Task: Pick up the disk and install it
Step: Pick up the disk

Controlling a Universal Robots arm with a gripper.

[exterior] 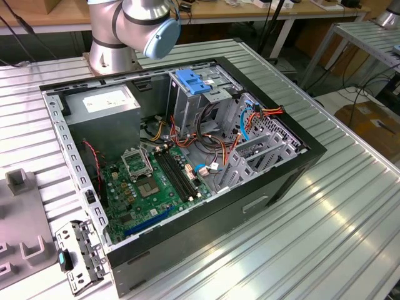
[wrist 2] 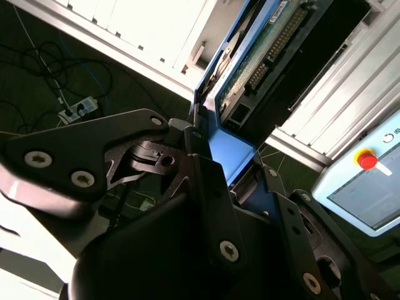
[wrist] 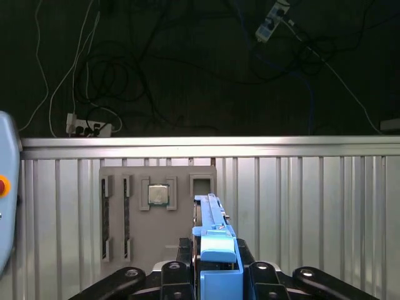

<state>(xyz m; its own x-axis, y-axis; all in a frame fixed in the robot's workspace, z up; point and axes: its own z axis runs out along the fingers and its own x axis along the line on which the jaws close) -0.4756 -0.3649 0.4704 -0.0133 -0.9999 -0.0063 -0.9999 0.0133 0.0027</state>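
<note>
Presently, in the exterior view, a grey fixture plate [exterior: 19, 237] lies at the exterior view's left edge of the ribbed metal table [exterior: 325, 237]. Just to its right, a small metal bracket [exterior: 78, 256] lies flat beside the near corner of the open computer case [exterior: 187, 240]. Inside the case, the power supply [exterior: 103, 103] occupies the far left corner. The green motherboard [exterior: 156, 181] covers the floor. The tall metal cage [exterior: 187, 109], topped by a light blue latch [exterior: 195, 82], stands right of centre. Red, orange and blue cables [exterior: 247, 119] run beside the cage on its right. The arm [exterior: 134, 28] rises behind the case.

In the first wrist view, a pendant with a red button [wrist: 3, 186] sits at the table edge. The gripper [wrist: 215, 278] is closed on the disk [wrist: 214, 219], with the blue carrier's end tab clamped between both fingers. The disk stands on edge, clear of the table, seen against the grey fixture plate, which carries a processor chip [wrist: 158, 194]. In the second wrist view, the disk's green circuit board [wrist 2: 262, 50] faces the camera, framed by the blue carrier.
</note>
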